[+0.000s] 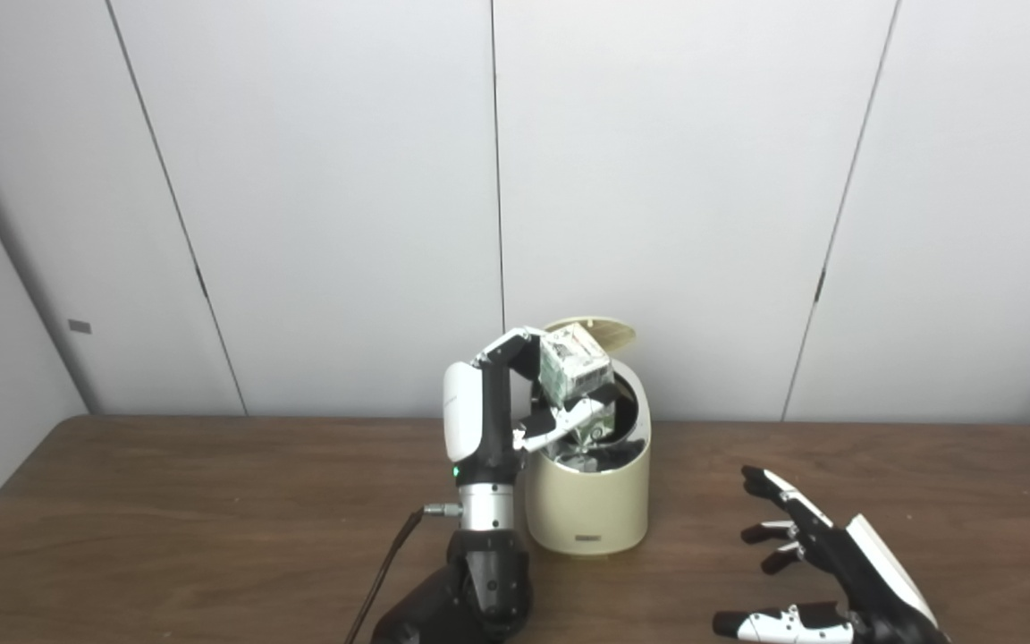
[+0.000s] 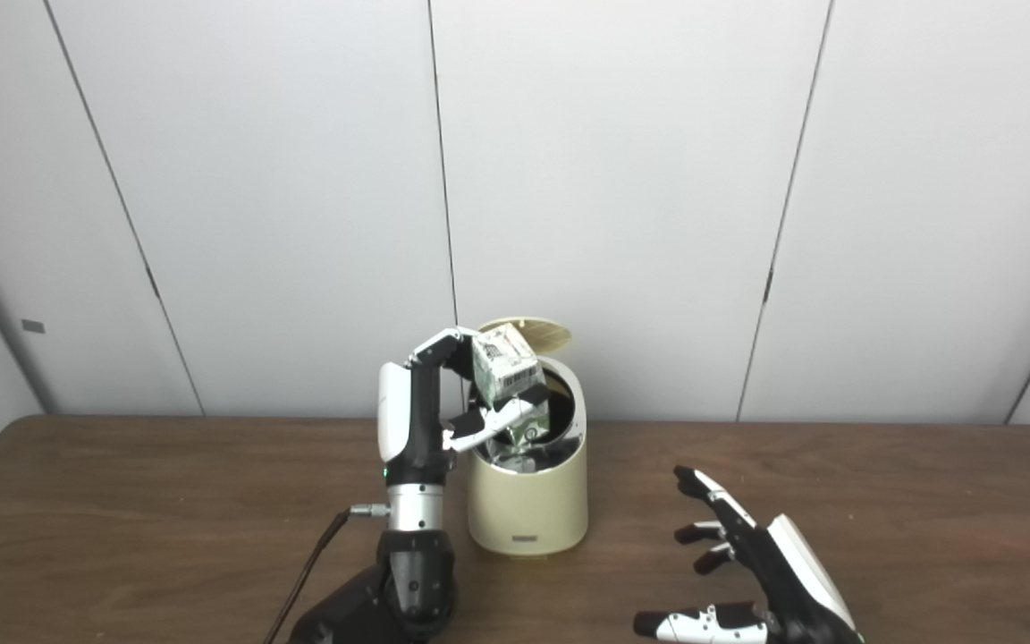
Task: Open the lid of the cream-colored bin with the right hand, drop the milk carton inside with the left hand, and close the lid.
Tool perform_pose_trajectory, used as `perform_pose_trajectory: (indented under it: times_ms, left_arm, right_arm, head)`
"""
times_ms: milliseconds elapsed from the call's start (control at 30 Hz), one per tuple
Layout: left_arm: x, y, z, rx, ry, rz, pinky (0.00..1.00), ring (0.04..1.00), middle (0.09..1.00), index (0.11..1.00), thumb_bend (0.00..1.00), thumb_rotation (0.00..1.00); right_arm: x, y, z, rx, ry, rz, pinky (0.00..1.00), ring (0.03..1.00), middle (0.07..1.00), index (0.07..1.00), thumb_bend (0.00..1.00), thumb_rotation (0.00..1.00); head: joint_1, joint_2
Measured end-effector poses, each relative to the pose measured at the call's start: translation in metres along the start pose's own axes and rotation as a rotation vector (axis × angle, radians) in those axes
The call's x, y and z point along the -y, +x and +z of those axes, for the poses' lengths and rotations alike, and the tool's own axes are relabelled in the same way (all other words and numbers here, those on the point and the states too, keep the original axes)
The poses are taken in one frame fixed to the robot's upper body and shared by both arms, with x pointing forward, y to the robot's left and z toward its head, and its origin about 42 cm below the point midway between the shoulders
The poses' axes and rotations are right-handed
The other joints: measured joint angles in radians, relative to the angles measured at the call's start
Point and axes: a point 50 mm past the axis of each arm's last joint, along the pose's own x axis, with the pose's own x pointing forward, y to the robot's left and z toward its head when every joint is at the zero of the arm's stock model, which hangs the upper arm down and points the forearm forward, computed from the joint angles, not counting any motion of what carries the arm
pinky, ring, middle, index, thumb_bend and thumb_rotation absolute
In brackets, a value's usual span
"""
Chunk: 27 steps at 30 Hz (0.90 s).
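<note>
Light was bright and even from above. Soft shadows lay on the table (image 1: 166, 501). Both pictures were slightly soft, without glare.

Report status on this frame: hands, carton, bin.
Left hand shut on milk carton, over open bin. Lid up. Right hand open, clear. Nothing blocking.

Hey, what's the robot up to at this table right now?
The robot is putting a milk carton into a cream-colored bin on the wooden table. The bin's lid is already tipped up at the back. The left hand grips the carton over the open mouth of the bin, not yet let go. The right hand is open, off to the right of the bin and touching nothing.
</note>
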Motion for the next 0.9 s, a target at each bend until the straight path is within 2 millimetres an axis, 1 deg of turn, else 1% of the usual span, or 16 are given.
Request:
perform_pose_trajectory:
  times_ms: [67,333,500,667,733,833,867,900]
  left_arm:
    - [-0.0012,0.0001,-0.0021,-0.011,0.013,-0.011,0.46,0.465,0.476,0.493,0.50,0.00]
    - [-0.0023,0.0008,-0.0027,-0.010,0.019,-0.013,0.45,0.462,0.475,0.497,0.50,0.00]
    - [-0.0026,0.0005,-0.0037,-0.017,0.017,-0.021,0.45,0.459,0.476,0.500,0.50,0.00]
    - [-0.0036,0.0001,-0.0048,-0.027,0.009,-0.038,0.42,0.452,0.478,0.502,0.50,0.00]
    - [-0.0037,-0.0003,-0.0054,-0.028,0.008,-0.047,0.42,0.452,0.483,0.502,0.50,0.00]
    - [-0.0053,-0.0007,-0.0078,-0.037,0.005,-0.064,0.46,0.455,0.496,0.500,0.50,0.00]
    - [-0.0061,-0.0019,-0.0091,-0.039,0.001,-0.074,0.51,0.533,0.577,0.498,0.51,0.05]
    - [-0.0074,-0.0026,-0.0102,-0.036,0.000,-0.085,0.54,0.591,0.634,0.599,0.65,0.15]
  right_arm:
    - [-0.0006,-0.0001,0.0002,-0.006,0.000,0.002,0.59,0.728,0.905,0.920,0.79,0.30]
    - [-0.0019,-0.0001,0.0015,-0.006,-0.001,0.006,0.58,0.734,0.906,0.916,0.78,0.27]
    - [-0.0025,0.0000,0.0017,-0.005,-0.001,0.009,0.58,0.733,0.908,0.916,0.78,0.28]
    - [-0.0031,-0.0001,0.0018,-0.005,-0.001,0.011,0.58,0.730,0.906,0.917,0.77,0.30]
    - [-0.0034,-0.0003,0.0018,-0.004,-0.001,0.012,0.58,0.731,0.909,0.919,0.78,0.30]
    - [-0.0036,-0.0006,0.0015,-0.005,0.002,0.012,0.58,0.731,0.907,0.916,0.78,0.29]
    - [-0.0036,-0.0006,0.0015,-0.005,0.002,0.012,0.58,0.727,0.902,0.915,0.78,0.30]
    - [-0.0036,-0.0006,0.0015,-0.005,0.001,0.012,0.58,0.724,0.898,0.915,0.78,0.30]
  head:
    - [0.000,0.000]
    - [0.005,0.002]
    - [0.003,0.002]
    - [0.008,0.008]
    - [0.009,0.006]
    - [0.011,0.006]
    - [0.011,0.006]
    - [0.011,0.006]
